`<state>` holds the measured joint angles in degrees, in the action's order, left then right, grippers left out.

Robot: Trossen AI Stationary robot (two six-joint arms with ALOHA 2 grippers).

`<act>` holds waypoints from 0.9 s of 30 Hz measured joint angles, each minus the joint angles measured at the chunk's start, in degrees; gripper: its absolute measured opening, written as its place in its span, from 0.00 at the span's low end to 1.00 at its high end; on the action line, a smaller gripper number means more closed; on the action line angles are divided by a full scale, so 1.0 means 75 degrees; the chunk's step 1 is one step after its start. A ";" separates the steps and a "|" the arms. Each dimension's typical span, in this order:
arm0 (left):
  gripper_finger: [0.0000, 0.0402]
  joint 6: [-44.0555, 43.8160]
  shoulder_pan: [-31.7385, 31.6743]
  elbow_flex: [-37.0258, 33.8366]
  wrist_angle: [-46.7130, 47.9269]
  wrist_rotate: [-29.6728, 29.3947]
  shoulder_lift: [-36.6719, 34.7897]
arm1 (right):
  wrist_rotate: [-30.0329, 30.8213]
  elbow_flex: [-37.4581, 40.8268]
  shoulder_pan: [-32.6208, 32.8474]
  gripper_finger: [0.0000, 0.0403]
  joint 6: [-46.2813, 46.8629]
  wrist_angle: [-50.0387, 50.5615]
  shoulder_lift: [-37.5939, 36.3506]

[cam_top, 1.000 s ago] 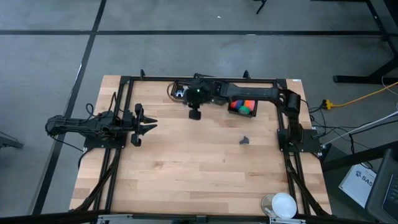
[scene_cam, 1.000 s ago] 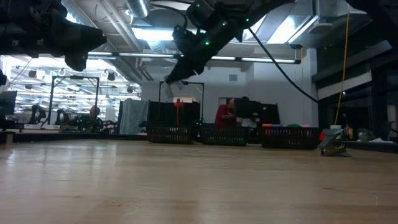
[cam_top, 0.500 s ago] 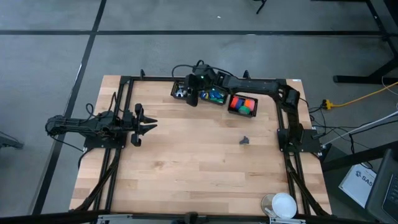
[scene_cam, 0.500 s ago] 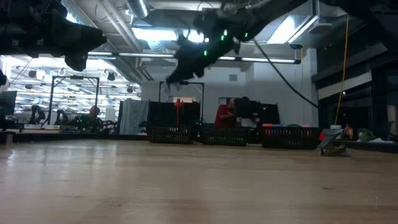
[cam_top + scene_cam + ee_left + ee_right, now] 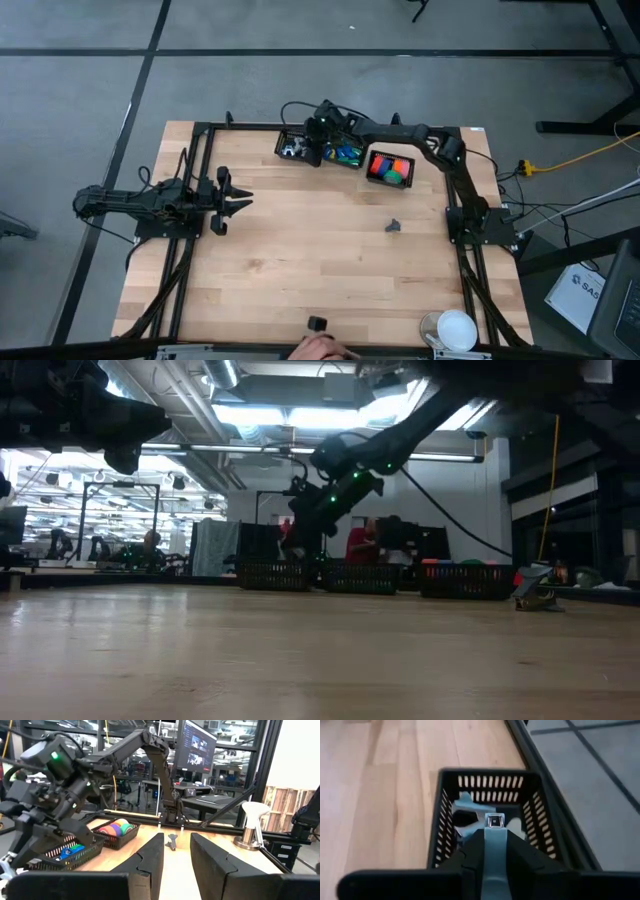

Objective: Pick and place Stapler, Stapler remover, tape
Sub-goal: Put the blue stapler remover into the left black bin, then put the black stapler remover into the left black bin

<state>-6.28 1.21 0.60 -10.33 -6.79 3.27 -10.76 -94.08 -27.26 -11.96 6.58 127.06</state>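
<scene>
High view: right hand (image 5: 318,148), grasping a pale-blue claw-shaped staple remover (image 5: 492,847), has swung to the black slotted bin (image 5: 296,146) at twelve o'clock on the worktop (image 5: 300,260), probably ready to drop; left hand (image 5: 232,202) idles unclenched at nine.

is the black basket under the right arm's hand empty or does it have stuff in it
Not empty. The right wrist view shows pale claw-shaped pieces lying inside the black basket, below the right hand, which grips another pale blue piece.

A wooden table (image 5: 300,260) carries three black mesh baskets along its twelve o'clock edge, the rightmost basket (image 5: 390,183) among them. A white cup (image 5: 457,329) stands at five o'clock, and a person's hand (image 5: 318,348) reaches in at six o'clock.
</scene>
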 joint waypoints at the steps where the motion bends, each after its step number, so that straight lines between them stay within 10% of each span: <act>1: 0.23 0.0000 0.0003 0.0000 0.0000 0.0000 0.0000 | -0.0001 0.0000 -0.0034 0.16 0.0091 0.0006 0.0045; 27: 0.23 0.0000 0.0003 0.0000 0.0000 0.0001 0.0000 | 0.0546 -0.0006 0.0521 0.48 0.0339 0.1647 -0.1239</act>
<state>-6.28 1.23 0.60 -10.33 -6.78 3.27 -6.67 -94.13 -23.35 -9.42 18.93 117.77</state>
